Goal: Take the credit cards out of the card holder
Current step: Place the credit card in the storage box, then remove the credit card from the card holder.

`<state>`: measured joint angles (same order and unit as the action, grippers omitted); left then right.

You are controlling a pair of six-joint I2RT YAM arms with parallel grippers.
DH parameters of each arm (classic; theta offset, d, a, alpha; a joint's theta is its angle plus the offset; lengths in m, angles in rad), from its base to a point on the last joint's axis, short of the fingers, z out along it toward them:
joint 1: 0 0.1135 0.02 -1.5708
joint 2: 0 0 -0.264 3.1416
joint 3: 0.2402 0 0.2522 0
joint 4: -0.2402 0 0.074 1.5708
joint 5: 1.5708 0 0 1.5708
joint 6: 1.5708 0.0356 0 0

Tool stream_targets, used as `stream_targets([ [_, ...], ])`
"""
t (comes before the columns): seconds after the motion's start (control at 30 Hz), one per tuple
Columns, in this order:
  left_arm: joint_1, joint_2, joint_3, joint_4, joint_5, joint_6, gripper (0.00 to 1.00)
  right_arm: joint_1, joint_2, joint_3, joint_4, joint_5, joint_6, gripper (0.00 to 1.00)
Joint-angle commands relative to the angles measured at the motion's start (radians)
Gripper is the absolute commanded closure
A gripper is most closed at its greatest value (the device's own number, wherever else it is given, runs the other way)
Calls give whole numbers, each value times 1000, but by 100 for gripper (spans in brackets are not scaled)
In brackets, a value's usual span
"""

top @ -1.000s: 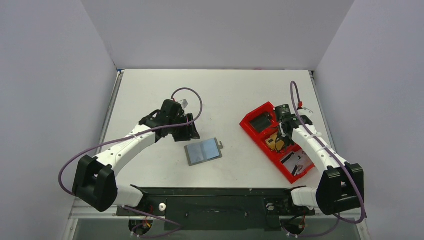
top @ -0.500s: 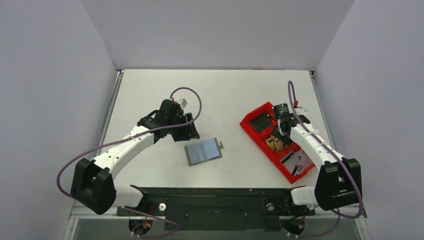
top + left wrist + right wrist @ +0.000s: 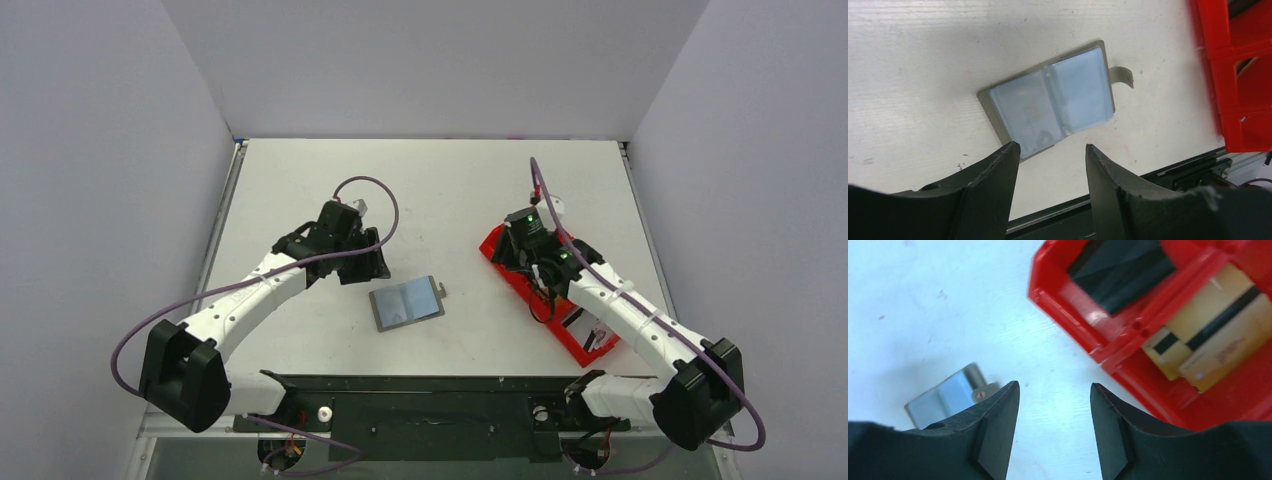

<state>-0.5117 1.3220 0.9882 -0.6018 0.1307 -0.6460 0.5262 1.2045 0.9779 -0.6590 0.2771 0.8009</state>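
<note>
Card holder (image 3: pixel 1050 107) blue-grey inside, taupe rim; credit cards (image 3: pixel 1213 295) tan w/ black stripes; tray (image 3: pixel 1158 385) red.

- I can read no word, number or brand in any of my views.
- The credit cards (image 3: pixel 1220 347) lie in the red tray (image 3: pixel 1068 315), at two o'clock from my right end effector (image 3: pixel 1054 390). One bears a faint scrawl, too blurred to read.
- The card holder (image 3: pixel 1050 105) shows dim shapes through its left pocket, none legible.
</note>
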Motion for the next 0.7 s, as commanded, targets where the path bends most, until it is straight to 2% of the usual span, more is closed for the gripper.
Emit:
stream_targets([
  [0.0, 5, -45, 19, -53, -110, -6, 51, 94, 53, 47, 105, -73, -22, 50],
  [0.3, 59, -101, -41, -93, -229, -47, 51, 354, 299, 171, 255, -166, -54, 51],
  [0.5, 133, -157, -92, -87, -206, -70, 51, 466, 540, 319, 248, -174, -86, 51],
  [0.67, 181, -191, -107, -103, -194, -65, 51, 520, 656, 408, 188, -137, -107, 51],
])
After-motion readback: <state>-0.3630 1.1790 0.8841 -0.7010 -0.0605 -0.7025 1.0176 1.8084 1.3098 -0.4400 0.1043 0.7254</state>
